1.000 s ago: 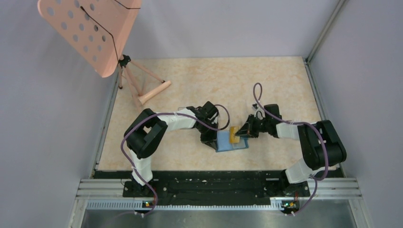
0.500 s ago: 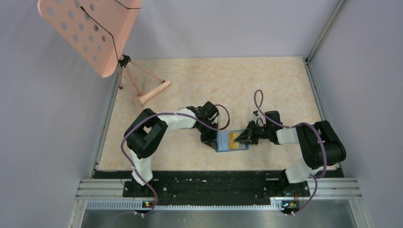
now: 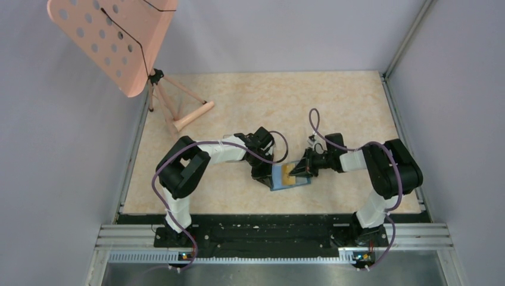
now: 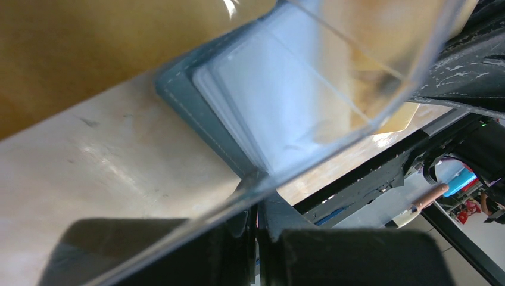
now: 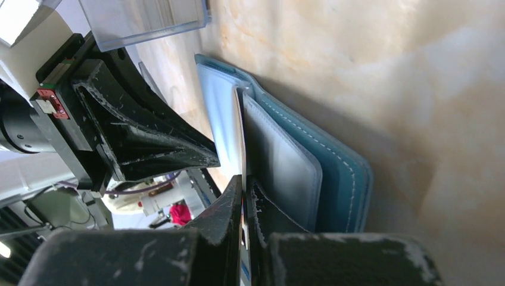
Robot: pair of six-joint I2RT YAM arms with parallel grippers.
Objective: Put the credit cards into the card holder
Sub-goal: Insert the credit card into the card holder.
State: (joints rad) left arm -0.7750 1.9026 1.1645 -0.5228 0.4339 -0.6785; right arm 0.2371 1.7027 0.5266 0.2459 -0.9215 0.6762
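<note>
The left end effector is pinched tight on the near corner of the card holder, pinning it open on the table. The wallet looks soft and floppy, so it likely needs this anchoring. The orange-yellow card is thin and light, probably stiff and slick, and it sits edge-on at a pocket mouth. The right end effector is clamped on the card's trailing edge, a sound hold if kept square to the slot.
</note>
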